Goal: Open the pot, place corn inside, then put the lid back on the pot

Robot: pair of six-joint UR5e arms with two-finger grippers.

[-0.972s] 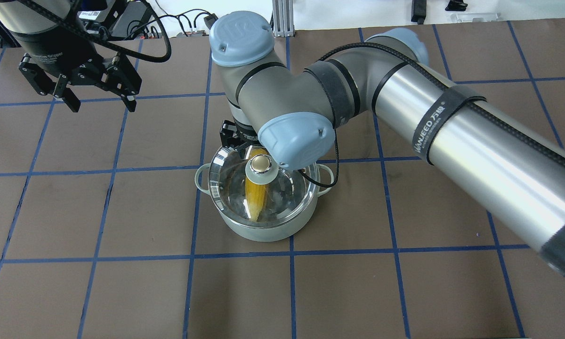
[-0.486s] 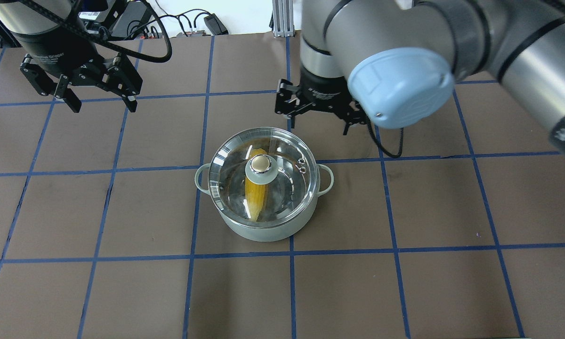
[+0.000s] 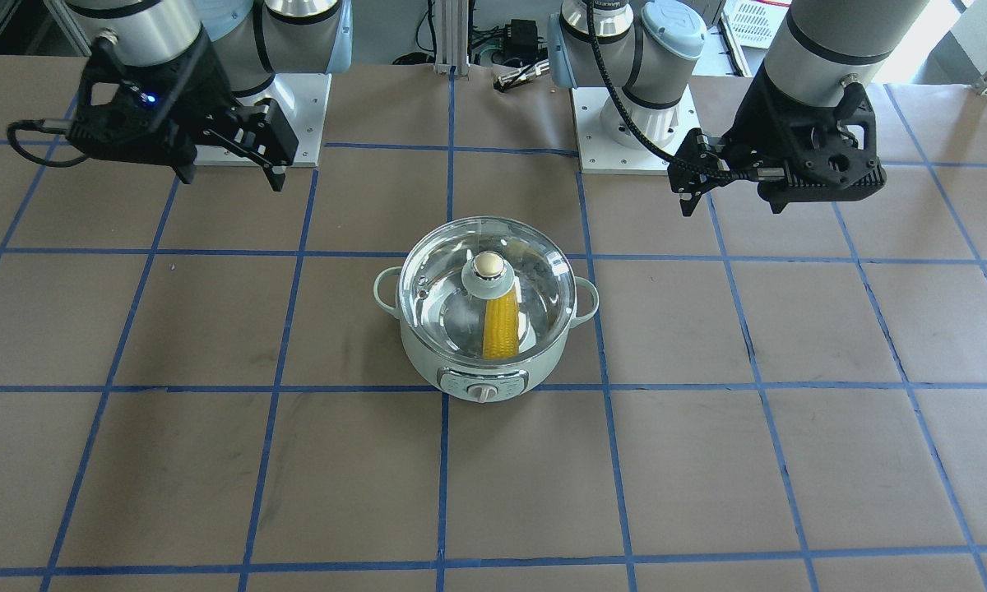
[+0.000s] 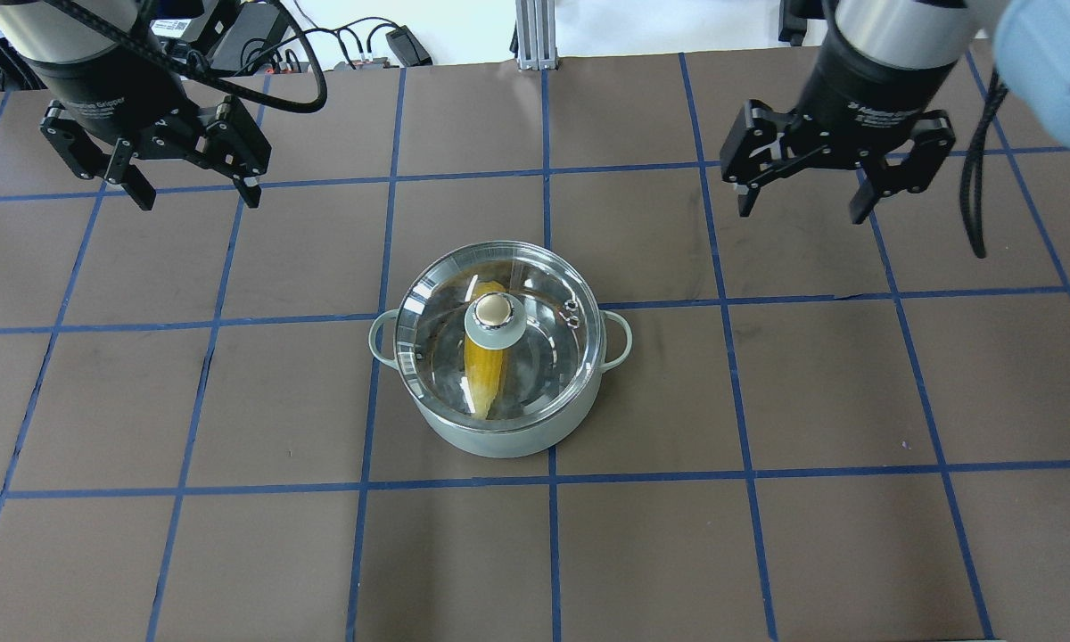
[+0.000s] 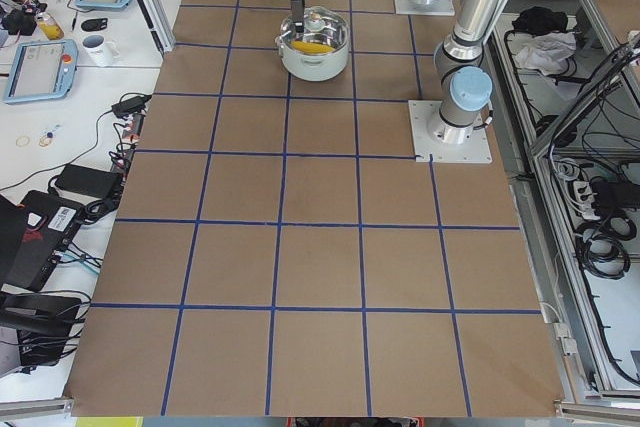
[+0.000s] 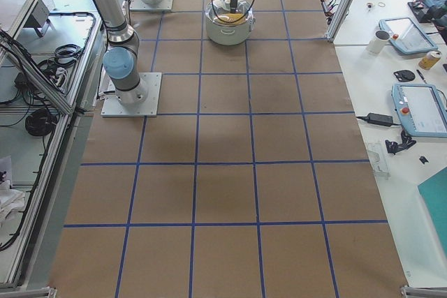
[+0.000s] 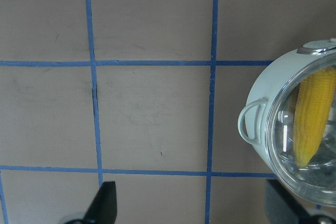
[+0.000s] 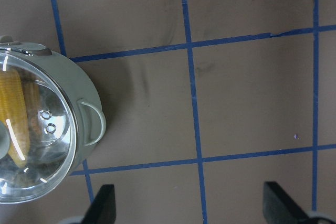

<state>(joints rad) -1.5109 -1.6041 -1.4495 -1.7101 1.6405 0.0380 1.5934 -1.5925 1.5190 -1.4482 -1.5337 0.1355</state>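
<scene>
The mint-green pot (image 4: 499, 435) stands mid-table with its dial (image 3: 484, 393) on the side away from me. The glass lid (image 4: 544, 357) sits on the pot, its knob (image 4: 495, 319) upright in the centre. The yellow corn (image 4: 484, 374) lies inside and shows through the glass, also in the front view (image 3: 500, 325). My left gripper (image 4: 196, 192) hovers open and empty at the table's back left. My right gripper (image 4: 802, 209) hovers open and empty at the back right. Both are well clear of the pot. The wrist views show the pot at their edges (image 7: 260, 103) (image 8: 79, 87).
Blue tape lines grid the brown table (image 4: 232, 553). The arm bases (image 3: 633, 131) (image 3: 296, 115) are bolted on at my side. Cables and power bricks (image 4: 259, 36) lie beyond the far edge. Desks with tablets (image 6: 412, 33) flank the table in the side views.
My right arm has lifted away from the pot and swung to the back right, gripper open. The lid stays on the pot over the corn. My left arm has not moved.
</scene>
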